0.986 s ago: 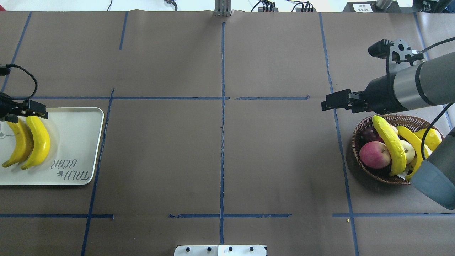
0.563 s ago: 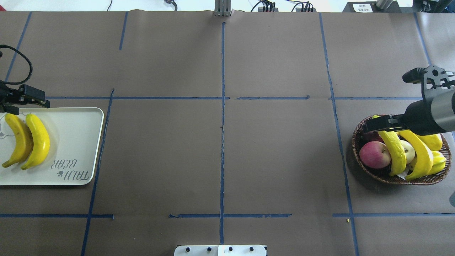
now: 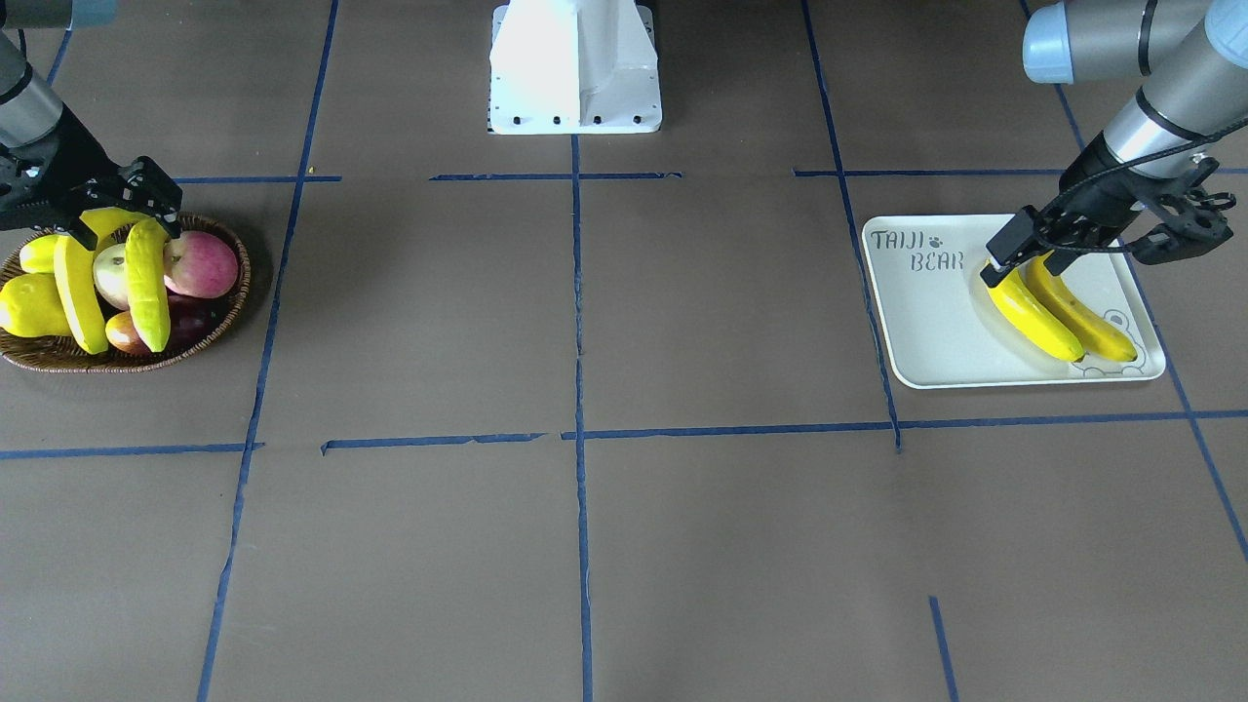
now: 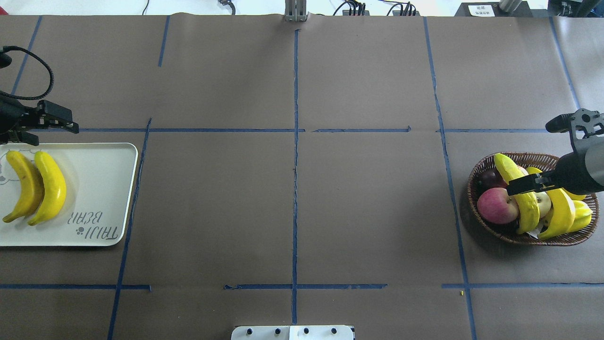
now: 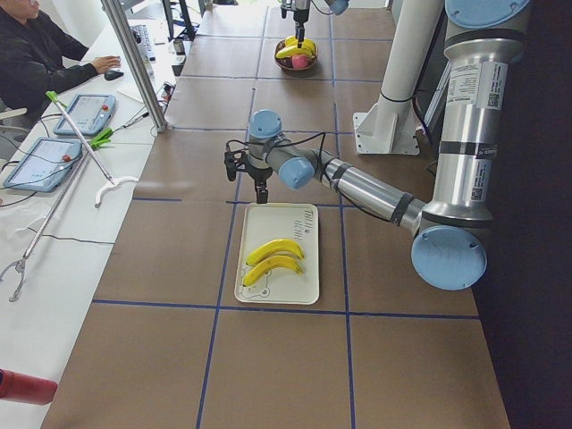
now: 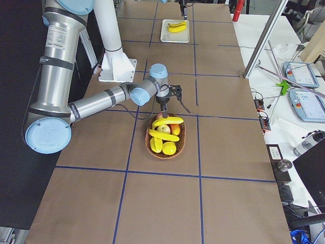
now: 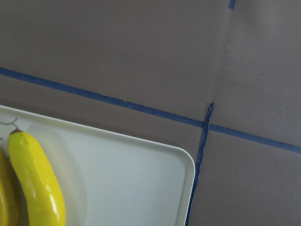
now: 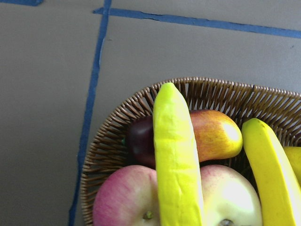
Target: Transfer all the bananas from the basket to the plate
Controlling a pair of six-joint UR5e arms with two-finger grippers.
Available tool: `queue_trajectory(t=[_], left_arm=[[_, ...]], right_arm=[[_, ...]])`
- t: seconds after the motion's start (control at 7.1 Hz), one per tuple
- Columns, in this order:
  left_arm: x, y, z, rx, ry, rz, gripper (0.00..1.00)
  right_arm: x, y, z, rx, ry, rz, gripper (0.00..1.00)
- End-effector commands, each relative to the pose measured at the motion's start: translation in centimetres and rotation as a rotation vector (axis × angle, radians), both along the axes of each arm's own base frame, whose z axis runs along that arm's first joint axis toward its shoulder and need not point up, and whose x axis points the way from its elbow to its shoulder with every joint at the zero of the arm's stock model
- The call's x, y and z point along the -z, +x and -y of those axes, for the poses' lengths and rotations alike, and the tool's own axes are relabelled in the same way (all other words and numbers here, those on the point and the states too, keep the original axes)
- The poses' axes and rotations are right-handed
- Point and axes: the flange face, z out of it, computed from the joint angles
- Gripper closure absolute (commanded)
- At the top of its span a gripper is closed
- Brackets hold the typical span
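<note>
Two bananas (image 4: 52,186) lie side by side on the whitish plate (image 4: 104,189), also seen in the left wrist view. My left gripper (image 4: 54,133) hangs open and empty above the plate. Two more bananas (image 4: 521,198) rest across other fruit in the wicker basket (image 4: 472,189). My right gripper (image 4: 519,185) is open directly over the nearer banana (image 8: 176,160), fingers on either side of it; I cannot tell whether they touch it.
A red-pink apple (image 4: 498,205), plump yellow fruits (image 4: 578,212) and a dark fruit share the basket. The robot's white base (image 3: 575,68) stands at the table's middle edge. A person sits at a side desk (image 5: 36,54).
My right gripper swung from beyond the basket's far-left rim to over the bananas in it. My left gripper drew back from the bananas on the plate toward the table's far side.
</note>
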Motion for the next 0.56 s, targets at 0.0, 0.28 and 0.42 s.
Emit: queue_trajectory(t=[0.0, 0.28, 0.42], left_arm=[[0.23, 0.15, 0.04, 0.0, 0.001, -0.003, 0.0], [0.34, 0.13, 0.01, 0.006, -0.003, -0.007, 0.0], [0.42, 0.23, 0.01, 0.003, -0.003, -0.009, 0.0]], right_arm=[[-1.85, -0.38, 0.3, 0.008, -0.028, -0.023, 0.02], [-2.12, -0.4, 0.22, 0.011, -0.036, -0.031, 0.03], [-1.97, -0.67, 0.11, 0.016, -0.036, -0.028, 0.09]])
